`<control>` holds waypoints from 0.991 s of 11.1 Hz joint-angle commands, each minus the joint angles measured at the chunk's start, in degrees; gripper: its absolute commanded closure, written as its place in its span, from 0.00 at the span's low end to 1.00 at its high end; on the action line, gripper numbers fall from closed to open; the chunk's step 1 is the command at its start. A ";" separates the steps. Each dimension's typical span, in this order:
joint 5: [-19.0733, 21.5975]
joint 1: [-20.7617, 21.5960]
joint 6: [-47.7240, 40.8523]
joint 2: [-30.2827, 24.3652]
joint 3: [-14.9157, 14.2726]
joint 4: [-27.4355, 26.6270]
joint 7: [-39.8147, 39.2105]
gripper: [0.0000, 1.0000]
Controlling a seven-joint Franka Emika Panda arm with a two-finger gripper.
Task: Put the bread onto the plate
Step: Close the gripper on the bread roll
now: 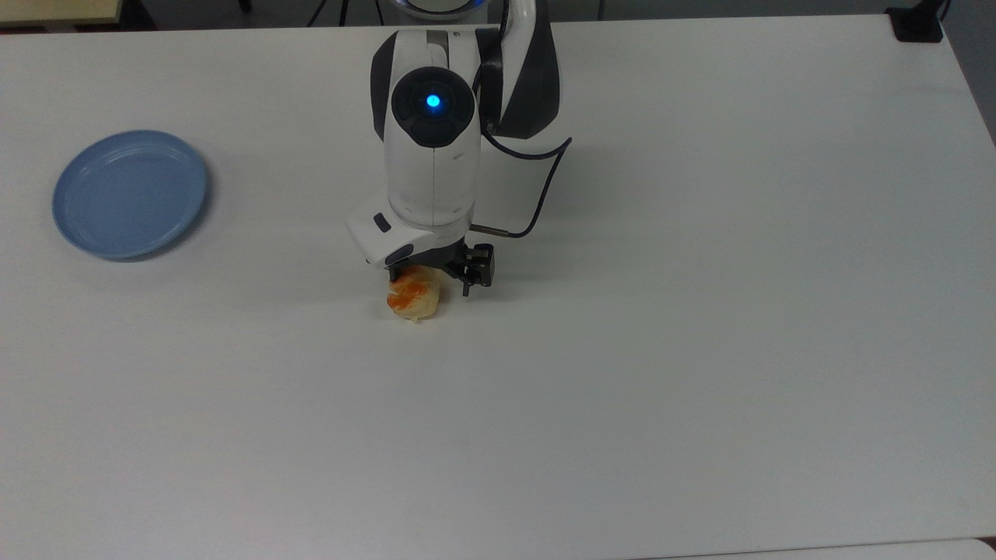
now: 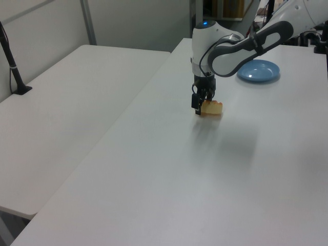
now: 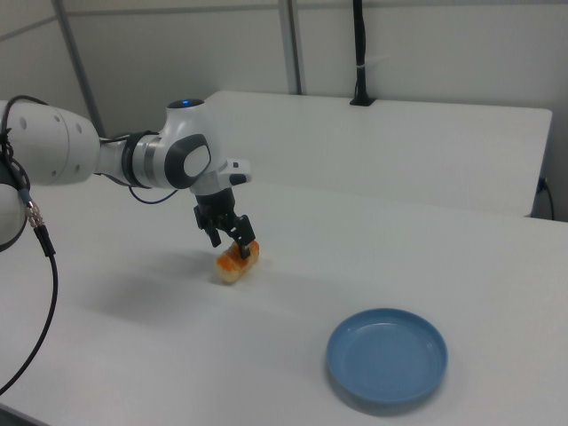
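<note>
Bread (image 1: 415, 299) sits on the white surface (image 1: 700, 350), nearest thing to the top view's camera, one end poking out past my gripper (image 1: 430, 280). I'm low over its far end, straddling the loaf across its short width, since the long axis wouldn't fit between the jaws. In the right view the bread (image 3: 236, 260) lies flat under the gripper (image 3: 227, 238), so I judge it not lifted yet.

Jaws look spread on either side of the loaf; whether they already press on it I can't tell, the wrist housing hides the contact from the top and the left view's gripper (image 2: 199, 102) blocks that side of the bread (image 2: 212, 108). Probably not pinching yet.

Grabbing near one end rather than mid-loaf could let the free end droop when I raise it, my guess only.

Farther from the bread, well apart toward the top view's left, is the plate (image 1: 130, 193), blue, nothing on it. In the left view the plate (image 2: 258, 70) sits beyond the bread. The path from bread to plate is bare surface, so a lift and straight carry should do.
</note>
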 commanded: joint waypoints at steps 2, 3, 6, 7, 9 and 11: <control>1.18 0.67 -5.64 -2.29 -0.11 0.21 0.32 0.00; 1.18 0.59 -5.64 -2.11 -0.11 -0.40 0.06 0.00; 1.18 0.15 -5.29 -1.32 -0.11 -1.28 -0.47 0.00; 1.18 0.15 -5.20 -1.06 -0.11 -1.46 -0.73 0.10; 1.18 0.24 -5.11 -0.62 -0.11 -1.47 -1.08 0.31; 1.18 0.15 -5.20 -0.61 -0.11 -1.20 -1.34 0.56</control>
